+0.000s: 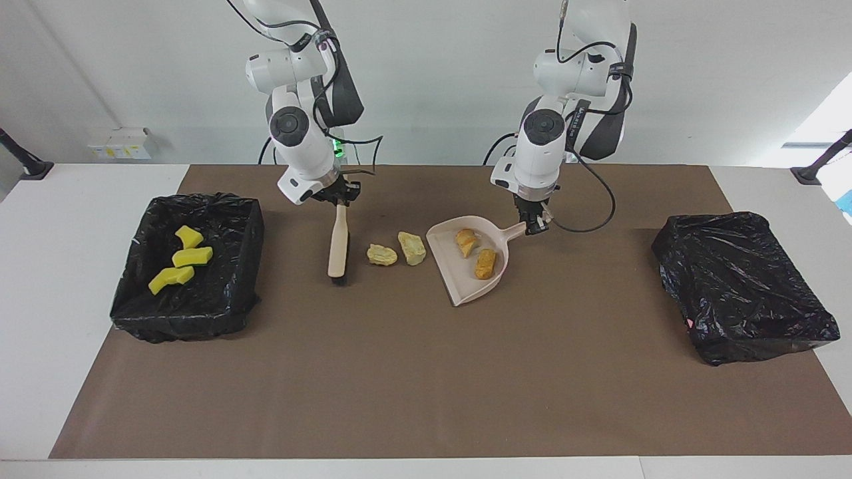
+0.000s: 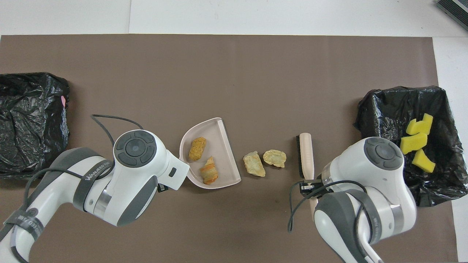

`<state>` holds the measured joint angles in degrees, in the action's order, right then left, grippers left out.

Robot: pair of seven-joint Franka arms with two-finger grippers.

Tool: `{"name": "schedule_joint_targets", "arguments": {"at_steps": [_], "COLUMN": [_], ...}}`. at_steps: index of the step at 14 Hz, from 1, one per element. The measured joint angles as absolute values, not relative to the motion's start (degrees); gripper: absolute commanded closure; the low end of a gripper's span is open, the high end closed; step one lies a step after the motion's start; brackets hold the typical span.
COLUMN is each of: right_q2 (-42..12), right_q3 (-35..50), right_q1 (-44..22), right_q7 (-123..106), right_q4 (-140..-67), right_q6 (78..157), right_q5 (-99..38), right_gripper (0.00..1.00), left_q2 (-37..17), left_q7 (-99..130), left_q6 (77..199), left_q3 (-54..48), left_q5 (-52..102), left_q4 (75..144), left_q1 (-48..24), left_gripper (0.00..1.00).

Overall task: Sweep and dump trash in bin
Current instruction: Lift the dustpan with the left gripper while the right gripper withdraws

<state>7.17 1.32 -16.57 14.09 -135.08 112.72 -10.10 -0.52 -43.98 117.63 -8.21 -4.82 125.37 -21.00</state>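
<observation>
A pale-handled brush [image 1: 338, 248] is gripped at its handle end by the right gripper [image 1: 340, 197], whose fingers are closed on it; the bristle end is lowered to the brown mat [image 1: 426, 372] toward the right arm's end of the table. The handle of a pink dustpan [image 1: 466, 266] is clamped by the left gripper [image 1: 532, 225], and the pan is rested on the mat with its open edge turned toward the brush. Two pale tan chunks [image 1: 397, 251] are seen lying on the mat between the brush and the dustpan, just beside each other, the one nearer the pan almost at its lip, both clear of the bristles. Inside the dustpan, an orange-brown lump [image 1: 485, 263] and another tan-orange chunk [image 1: 464, 241] are held. Three yellow sponge pieces [image 1: 181, 257] are seen in the black-lined bin [image 1: 229, 293] at the right arm's end of the table, well apart from both grippers. A second black-lined bin [image 1: 745, 293] is placed at the left arm's end; its contents cannot be made out.
</observation>
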Motion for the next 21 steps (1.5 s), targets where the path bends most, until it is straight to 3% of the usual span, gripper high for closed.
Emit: {"name": "schedule_joint_targets", "arguments": {"at_steps": [5, 12, 17, 21], "right_q2": [3.6, -8.4, -9.3, -4.4], "right_q3": [2.0, 2.0, 1.4, 0.8], "right_q1": [-29.0, -38.2, -38.4, -32.8], "right_q7": [23.7, 24.3, 23.9, 23.3], "right_q4": [-135.1, -120.4, -118.1, -116.6], "right_q6": [120.4, 121.9, 119.0, 108.5], "right_q5": [-10.3, -26.6, -27.2, -23.4], "right_gripper": [1.00, 1.00, 1.00, 1.00], "left_q2": [-0.5, -0.5, -0.5, -0.5], "left_q7": [-44.0, -43.9, -44.3, -44.4], "left_q6": [117.6, 117.7, 118.4, 119.0], "left_q3": [-8.1, -7.7, -7.2, -7.0], "left_q5": [-4.6, -4.6, -2.1, -1.0], "left_q4": [125.5, 125.8, 125.3, 124.8], "left_q1": [-21.0, -20.8, -17.3, -14.8], "left_gripper": [1.00, 1.00, 1.00, 1.00]}}
